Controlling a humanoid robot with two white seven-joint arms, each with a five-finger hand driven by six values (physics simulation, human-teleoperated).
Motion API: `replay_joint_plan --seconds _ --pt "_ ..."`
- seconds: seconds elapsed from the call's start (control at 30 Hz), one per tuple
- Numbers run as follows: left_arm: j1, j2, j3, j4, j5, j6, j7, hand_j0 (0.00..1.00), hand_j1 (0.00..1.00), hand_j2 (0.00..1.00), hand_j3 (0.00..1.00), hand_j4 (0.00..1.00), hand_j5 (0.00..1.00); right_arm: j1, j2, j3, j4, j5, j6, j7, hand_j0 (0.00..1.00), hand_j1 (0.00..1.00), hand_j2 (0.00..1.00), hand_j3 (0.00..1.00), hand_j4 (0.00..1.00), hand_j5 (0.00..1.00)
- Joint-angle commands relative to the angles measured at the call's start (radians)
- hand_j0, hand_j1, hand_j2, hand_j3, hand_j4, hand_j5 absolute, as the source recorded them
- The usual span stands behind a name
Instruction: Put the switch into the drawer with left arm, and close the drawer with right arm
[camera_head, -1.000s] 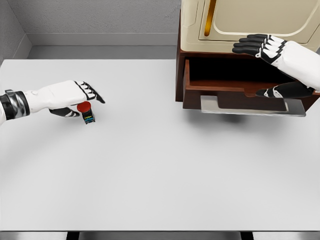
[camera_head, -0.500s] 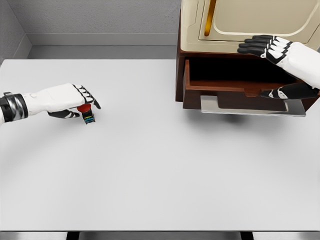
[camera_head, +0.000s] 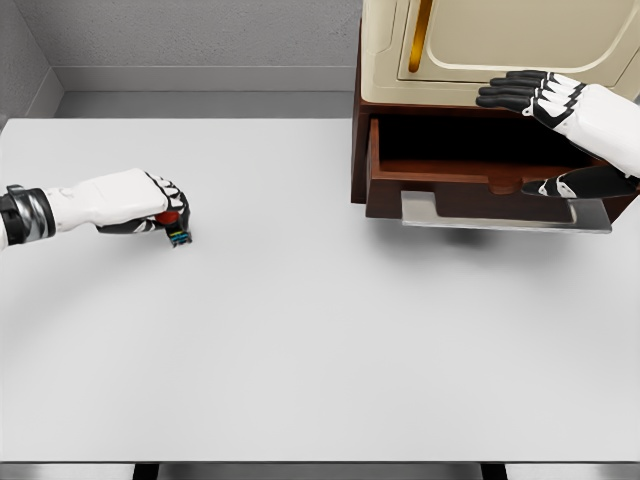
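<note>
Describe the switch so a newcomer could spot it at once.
Start at the white table and go to its left side, far from the brown drawer cabinet at the right. There the left hand has its fingers curled around the switch. It is a small dark block with a red button top, the only red thing here.

The white table (camera_head: 300, 330) lay bare across its whole middle and front, so a broad flat lane ran from the left side toward the cabinet (camera_head: 450, 60) at the far right. The drawer (camera_head: 470, 185) stood pulled out, its top open; its dark interior looked unoccupied, though shadow hid the back. The drawer's front lip and the grey handle plate (camera_head: 500, 212) jutted forward over the table, a sill to be cleared from above. The right hand (camera_head: 560, 120) hung over the opening's right part (fingers spread against the cabinet face), narrowing entry there; the left portion of the opening stayed free. The left hand (camera_head: 140, 205) sat well apart from all this.
</note>
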Motion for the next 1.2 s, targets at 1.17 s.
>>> replay_joint_plan --seconds 1.17 --pt "-0.124 -0.045 0.013 -0.091 0.042 0.001 0.001 0.48 0.48 0.48 0.48 0.48 0.48 0.0 0.0 -0.002 0.0 -0.006 -0.001 -0.002 1.0 1.0 1.0 1.0 1.0 1.0"
